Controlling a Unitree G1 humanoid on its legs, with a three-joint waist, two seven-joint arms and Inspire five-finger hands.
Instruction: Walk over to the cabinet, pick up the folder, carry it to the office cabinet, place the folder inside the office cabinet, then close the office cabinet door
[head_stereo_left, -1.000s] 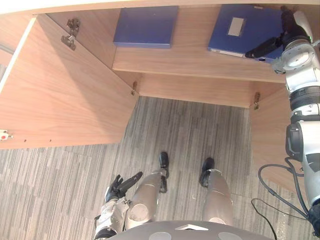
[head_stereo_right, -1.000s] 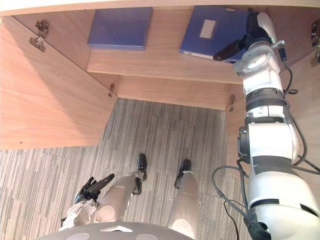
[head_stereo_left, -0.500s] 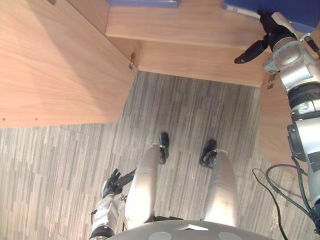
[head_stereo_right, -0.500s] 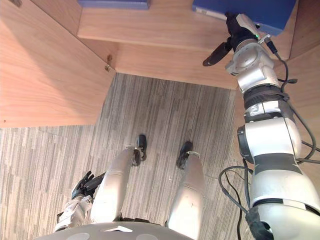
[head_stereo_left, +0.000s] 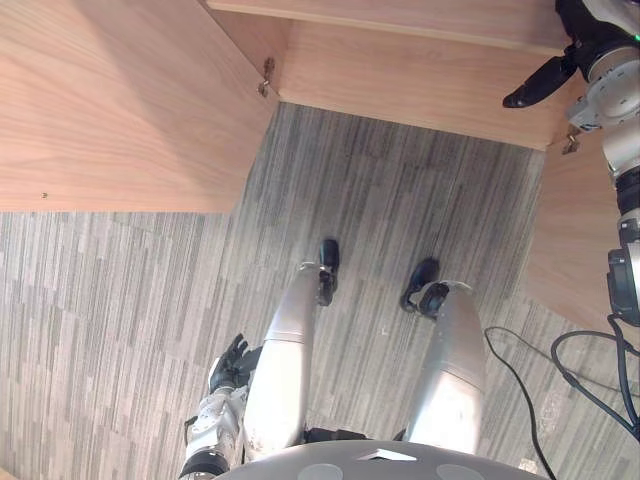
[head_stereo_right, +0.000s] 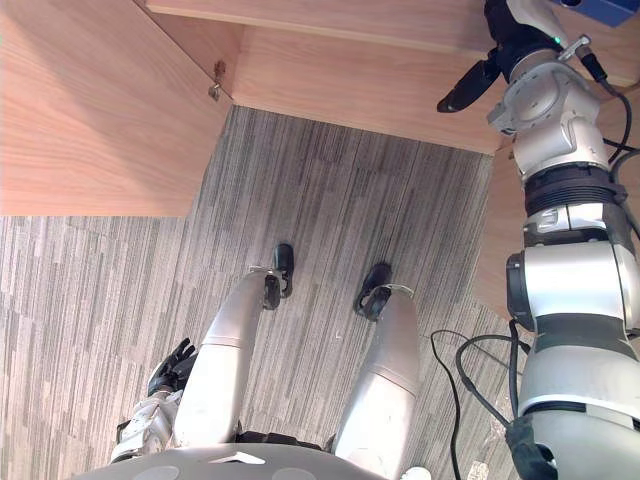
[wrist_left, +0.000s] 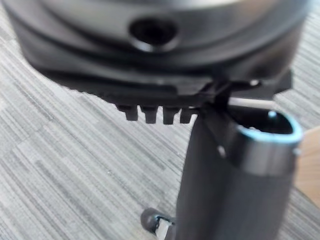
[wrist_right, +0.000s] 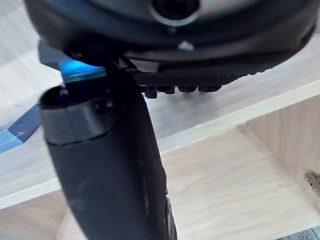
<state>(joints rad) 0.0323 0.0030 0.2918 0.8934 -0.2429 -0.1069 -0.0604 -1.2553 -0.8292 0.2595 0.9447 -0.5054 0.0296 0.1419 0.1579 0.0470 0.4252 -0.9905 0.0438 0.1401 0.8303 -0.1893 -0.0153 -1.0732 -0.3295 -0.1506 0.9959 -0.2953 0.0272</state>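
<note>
A corner of the blue folder (head_stereo_right: 612, 10) lies on the wooden shelf (head_stereo_left: 400, 12) inside the office cabinet; its edge also shows in the right wrist view (wrist_right: 17, 132). My right hand (head_stereo_right: 500, 50) hovers at the shelf's front edge, just off the folder. Its thumb (wrist_right: 110, 165) sticks out straight and nothing is held. My left hand (head_stereo_left: 228, 365) hangs low beside my body over the carpet, fingers relaxed and empty.
The cabinet's left door (head_stereo_left: 110, 100) stands wide open, reaching far out over the striped grey carpet (head_stereo_left: 120, 300). The right door (head_stereo_left: 585, 240) is open too, close beside my right arm. A lower compartment (head_stereo_left: 400, 80) lies beneath the shelf.
The camera has tilted down, so the shelf and folders have slid out of the top. My right hand has drawn back off the folder to the shelf's front edge.
</note>
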